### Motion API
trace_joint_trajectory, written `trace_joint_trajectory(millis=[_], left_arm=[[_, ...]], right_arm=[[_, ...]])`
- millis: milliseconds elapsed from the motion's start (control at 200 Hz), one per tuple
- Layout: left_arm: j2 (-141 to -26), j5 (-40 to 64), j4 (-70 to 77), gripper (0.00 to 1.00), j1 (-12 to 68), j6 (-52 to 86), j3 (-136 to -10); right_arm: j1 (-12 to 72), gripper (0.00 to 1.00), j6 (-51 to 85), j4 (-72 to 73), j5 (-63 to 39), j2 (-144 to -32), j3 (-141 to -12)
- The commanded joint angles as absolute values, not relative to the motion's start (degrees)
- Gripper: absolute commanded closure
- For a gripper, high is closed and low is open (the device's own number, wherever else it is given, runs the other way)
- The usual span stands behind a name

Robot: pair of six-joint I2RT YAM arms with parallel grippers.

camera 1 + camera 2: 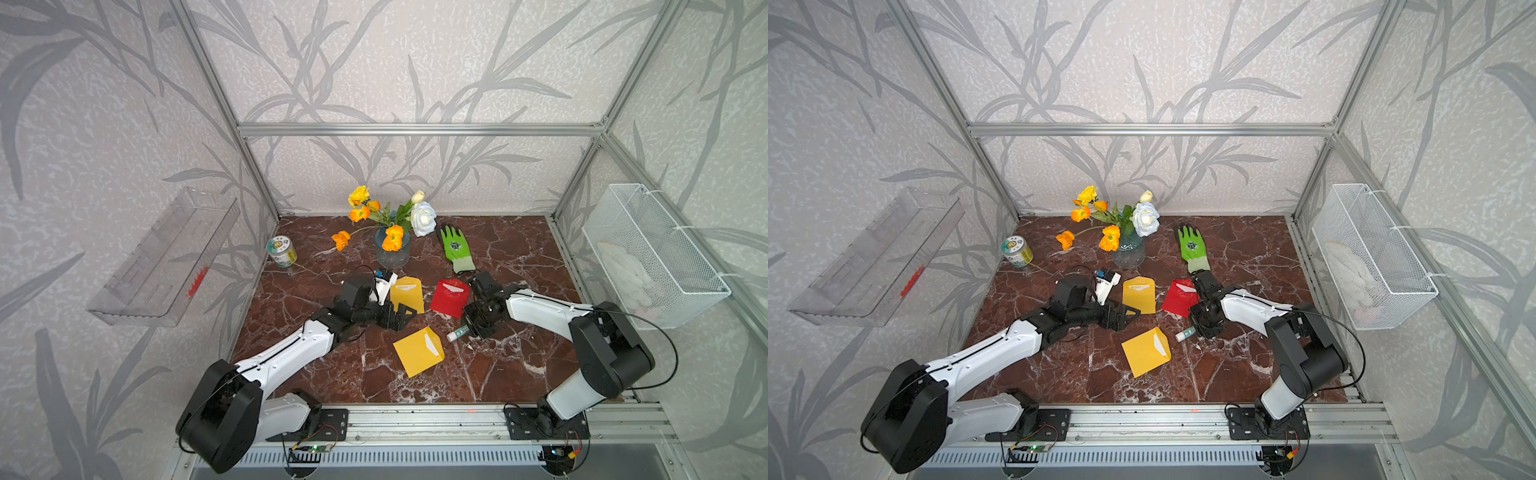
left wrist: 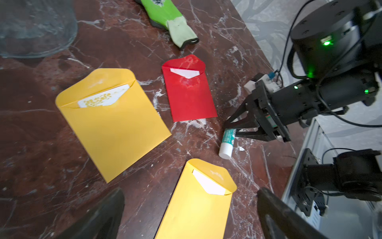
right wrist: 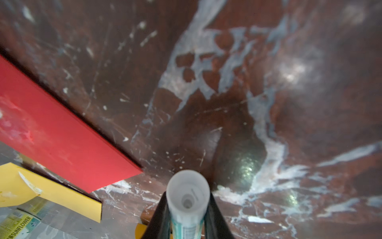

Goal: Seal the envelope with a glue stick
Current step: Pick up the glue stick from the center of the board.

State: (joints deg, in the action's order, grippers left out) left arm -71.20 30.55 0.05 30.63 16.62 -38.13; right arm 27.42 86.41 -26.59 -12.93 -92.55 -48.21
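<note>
The right wrist view alone settles the grip: the right claw (image 3: 187,194) has its two black fingers closed narrow against either side of the glue stick (image 3: 188,198), whose white end points out past the fingertips over the bench (image 3: 268,62). In both top views the claw body covers most of the stick, and only a short white and teal stub shows just nearer the robot than the red envelope (image 1: 449,299). The left wrist view gives the stick's full length, low over the marble beside the red envelope's near corner, though whether it touches the surface is hard to tell. That same view shows the left claw (image 2: 191,190) spread wide and holding nothing, its fingers cut off by the frame edge, over the near yellow envelope (image 2: 198,202). The far yellow envelope (image 2: 115,124) lies to the left of the red envelope. All three flaps stand open with white inserts showing, a detail too small to read well from above. Beyond the red envelope, the green glove (image 2: 171,18) and the glass vase (image 2: 37,29) are only partly in frame.
</note>
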Motion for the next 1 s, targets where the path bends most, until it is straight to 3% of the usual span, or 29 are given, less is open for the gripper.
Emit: trace_joint_trajectory(millis=[0,295,740,995], left_arm=[[-74.0,39.3,-2.2,0.01,31.4,13.0,-42.7],[-81.7,43.3,-12.5,0.07,32.8,6.5,-53.0],[-86.3,38.2,-0.9,0.07,38.3,11.8,-54.9],[-89.4,37.3,5.1,0.08,39.5,14.1,-55.8]], right_arm=[[27.3,0.92,77.3,-26.5,-10.8,-96.0,-48.6],[27.3,0.98,66.7,-11.3,-8.0,-85.0,-45.5],[27.7,0.99,59.2,14.8,-11.5,-68.2,-33.1],[28.4,0.99,57.7,16.8,-14.2,-62.7,-31.5]])
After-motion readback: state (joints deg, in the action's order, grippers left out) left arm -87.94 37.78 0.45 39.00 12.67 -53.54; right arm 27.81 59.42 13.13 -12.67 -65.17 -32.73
